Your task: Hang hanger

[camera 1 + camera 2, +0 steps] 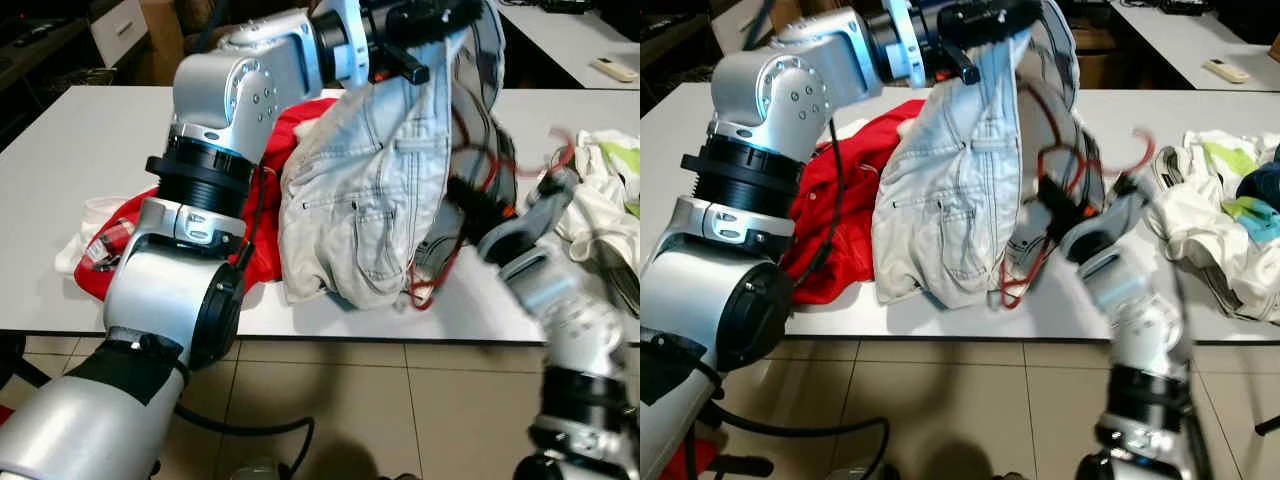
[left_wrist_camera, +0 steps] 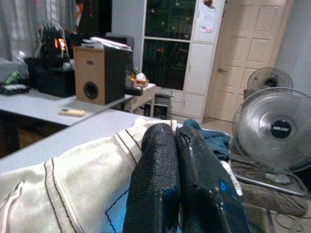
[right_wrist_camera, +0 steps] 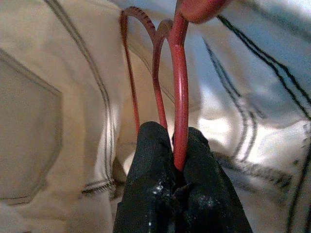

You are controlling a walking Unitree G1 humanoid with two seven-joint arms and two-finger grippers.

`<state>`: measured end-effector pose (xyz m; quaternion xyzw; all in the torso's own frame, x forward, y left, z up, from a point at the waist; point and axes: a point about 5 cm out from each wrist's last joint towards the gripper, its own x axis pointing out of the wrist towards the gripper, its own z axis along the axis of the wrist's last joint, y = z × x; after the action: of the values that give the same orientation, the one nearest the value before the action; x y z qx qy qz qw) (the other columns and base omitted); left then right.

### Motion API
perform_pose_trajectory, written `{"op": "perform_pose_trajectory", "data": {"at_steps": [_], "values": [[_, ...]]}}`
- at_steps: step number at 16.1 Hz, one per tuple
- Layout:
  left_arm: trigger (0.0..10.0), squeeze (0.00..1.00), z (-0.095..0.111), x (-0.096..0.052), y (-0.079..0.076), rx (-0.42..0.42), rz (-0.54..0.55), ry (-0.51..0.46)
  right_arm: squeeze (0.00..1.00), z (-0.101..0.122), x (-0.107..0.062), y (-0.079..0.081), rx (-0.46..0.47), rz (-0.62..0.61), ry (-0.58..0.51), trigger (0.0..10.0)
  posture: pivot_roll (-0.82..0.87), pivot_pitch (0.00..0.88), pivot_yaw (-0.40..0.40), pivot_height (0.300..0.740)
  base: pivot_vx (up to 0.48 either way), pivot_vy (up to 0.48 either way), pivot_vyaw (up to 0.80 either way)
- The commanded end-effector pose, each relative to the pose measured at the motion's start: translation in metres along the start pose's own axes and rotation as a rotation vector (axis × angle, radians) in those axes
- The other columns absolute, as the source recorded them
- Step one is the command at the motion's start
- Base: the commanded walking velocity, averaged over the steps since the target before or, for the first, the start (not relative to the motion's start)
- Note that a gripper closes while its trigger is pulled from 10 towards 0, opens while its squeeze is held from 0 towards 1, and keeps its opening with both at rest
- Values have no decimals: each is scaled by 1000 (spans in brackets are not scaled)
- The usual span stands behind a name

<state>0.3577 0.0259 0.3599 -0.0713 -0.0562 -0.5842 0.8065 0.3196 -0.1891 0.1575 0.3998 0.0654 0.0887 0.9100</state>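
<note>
Up high, left end effector (image 2: 177,184) pinches jeans (image 1: 370,190); right end effector (image 3: 177,189) clamps red hanger (image 3: 180,97).

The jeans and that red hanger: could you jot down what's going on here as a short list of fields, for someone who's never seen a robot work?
setting: white table with clothes on it
lifted garment: pale denim jeans, held up above the table
left gripper: shut on the jeans, near their top edge
right gripper: shut on the red hanger, held against the jeans
hanger state: wire loops up close to the denim; whether it is inside the jeans cannot be told
other clothes: red garment behind the jeans, white clothes to the right
</note>
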Motion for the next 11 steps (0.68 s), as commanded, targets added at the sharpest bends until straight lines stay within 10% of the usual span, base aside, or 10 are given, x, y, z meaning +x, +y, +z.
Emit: {"op": "perform_pose_trajectory", "data": {"at_steps": [1,5,11], "values": [[0,0,11,0,-7,17,-41,-39,0,1,-1,-8,9,-49,-19,10000,18,0,65,740,0,0,0],[0,0,23,4,-27,-146,-187,-37,0,-6,8,-8,52,-70,-88,10000,30,0,68,740,0,0,0],[0,0,-19,6,-11,69,1,155,0,1,4,55,267,397,-170,10000,38,0,60,740,0,0,0]]}}
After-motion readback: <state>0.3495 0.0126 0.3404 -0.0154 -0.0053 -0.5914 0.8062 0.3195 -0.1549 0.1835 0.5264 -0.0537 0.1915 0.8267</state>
